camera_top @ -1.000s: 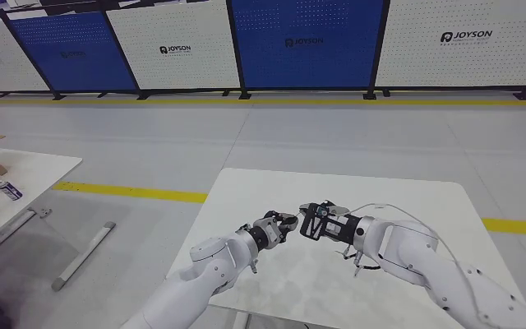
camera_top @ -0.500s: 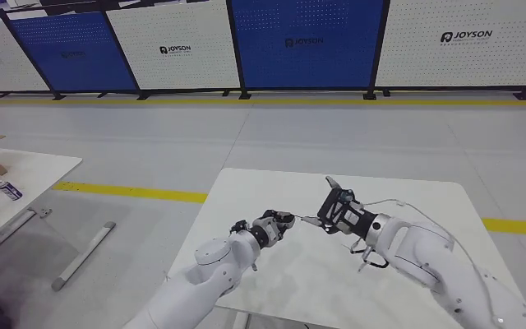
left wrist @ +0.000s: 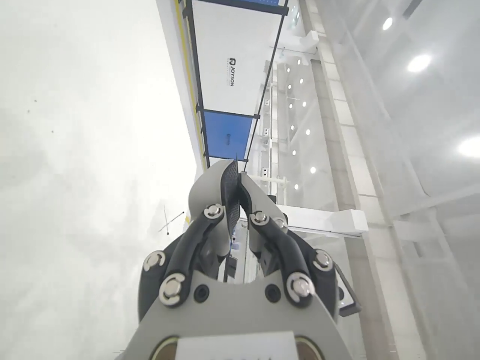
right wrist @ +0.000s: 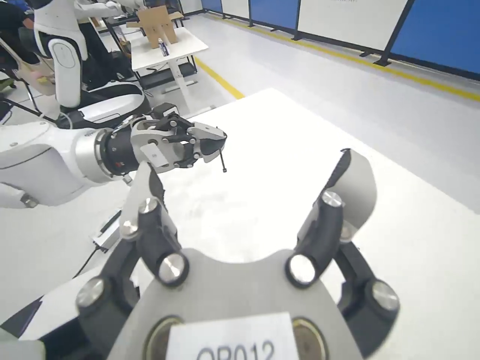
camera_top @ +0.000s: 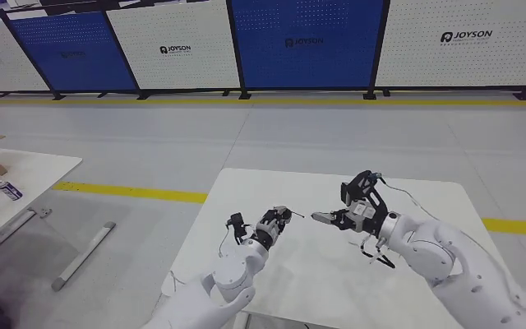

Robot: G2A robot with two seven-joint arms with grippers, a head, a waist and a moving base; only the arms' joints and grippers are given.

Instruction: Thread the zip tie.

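A thin black zip tie (right wrist: pixel 223 162) sticks out from the tips of my left gripper (right wrist: pixel 222 140), which is shut on it above the white table (camera_top: pixel 411 197). From above, the zip tie (camera_top: pixel 294 215) points from the left gripper (camera_top: pixel 282 215) toward the right gripper (camera_top: pixel 325 219), with a small gap between them. The right gripper (right wrist: pixel 245 166) stands open with nothing between its fingers. In the left wrist view the left gripper (left wrist: pixel 238 174) has its pads pressed together, and a short black tip of the zip tie (left wrist: pixel 236 157) pokes out past them.
Both grippers hover over the table, the left one left of its centre and the right one near the centre. A second table with a cardboard box (right wrist: pixel 157 27) and another white robot (right wrist: pixel 63 39) stand off to the left, beyond a yellow floor line.
The two grippers were close together a second ago. The right gripper has since let go, opened and drawn back to the right. The left gripper keeps the zip tie and has turned.
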